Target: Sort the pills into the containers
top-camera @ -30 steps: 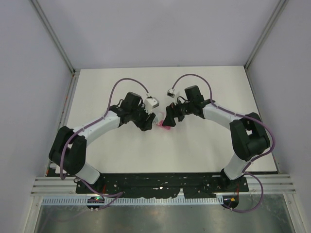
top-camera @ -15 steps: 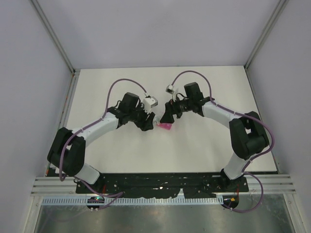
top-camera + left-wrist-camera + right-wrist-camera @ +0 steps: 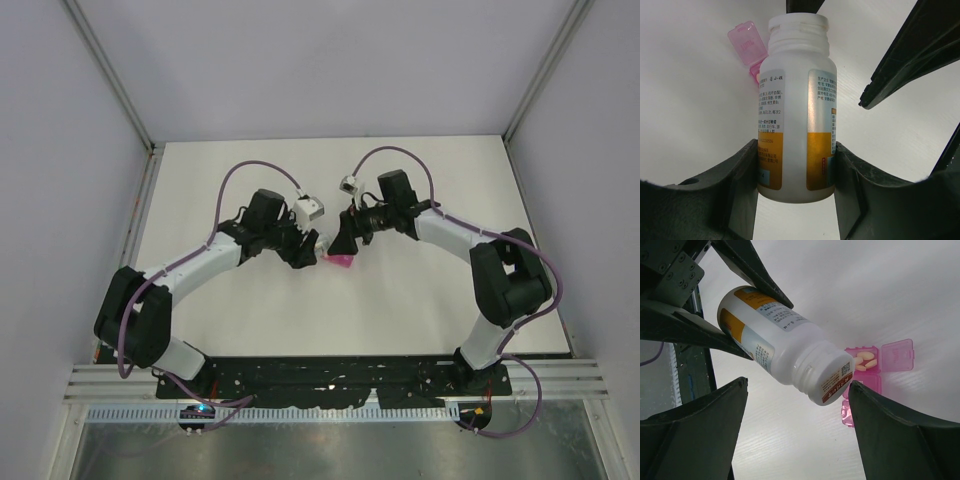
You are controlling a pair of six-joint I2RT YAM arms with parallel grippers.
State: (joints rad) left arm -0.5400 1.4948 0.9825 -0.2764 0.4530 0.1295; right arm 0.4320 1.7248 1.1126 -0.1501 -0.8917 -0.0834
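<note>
In the top view, the middle of the frame is crowded. The left gripper (image 3: 308,250), clamping a tilted white pill bottle (image 3: 796,115), and the spread right gripper (image 3: 343,240) meet over the pink pill box (image 3: 341,261), blocking it from both sides. The white table (image 3: 250,310) lies bare toward the upper edge, the left and right edges and the lower centre.

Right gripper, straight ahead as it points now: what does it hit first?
Probably the white bottle, near its neck: the left gripper holds it tilted across the gap of the right gripper, whose jaws stand open. The pink pill box lies beyond it. Depth is unclear.
</note>
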